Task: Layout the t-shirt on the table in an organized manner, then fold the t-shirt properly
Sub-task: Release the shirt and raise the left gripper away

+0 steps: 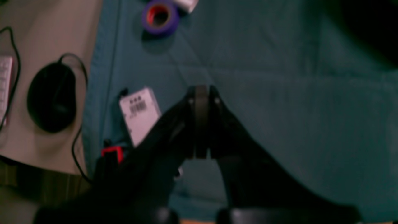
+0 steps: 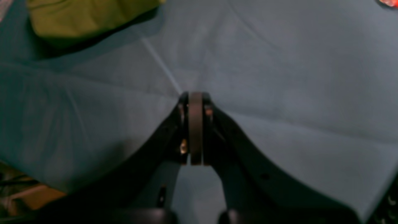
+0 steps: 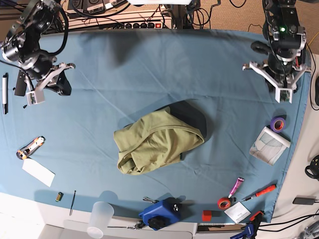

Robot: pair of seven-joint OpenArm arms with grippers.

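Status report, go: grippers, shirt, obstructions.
Left gripper shut, empty. Right gripper shut, empty. T-shirt bunched mid-table, untouched. Small tools only along the edges.

Unreadable barcode on white tag point(image 1: 140, 115).

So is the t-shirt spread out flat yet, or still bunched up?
Bunched up. The t-shirt lies as a crumpled heap in the middle of the table, with overlapping folds and no sleeves laid out; neither arm touches it.
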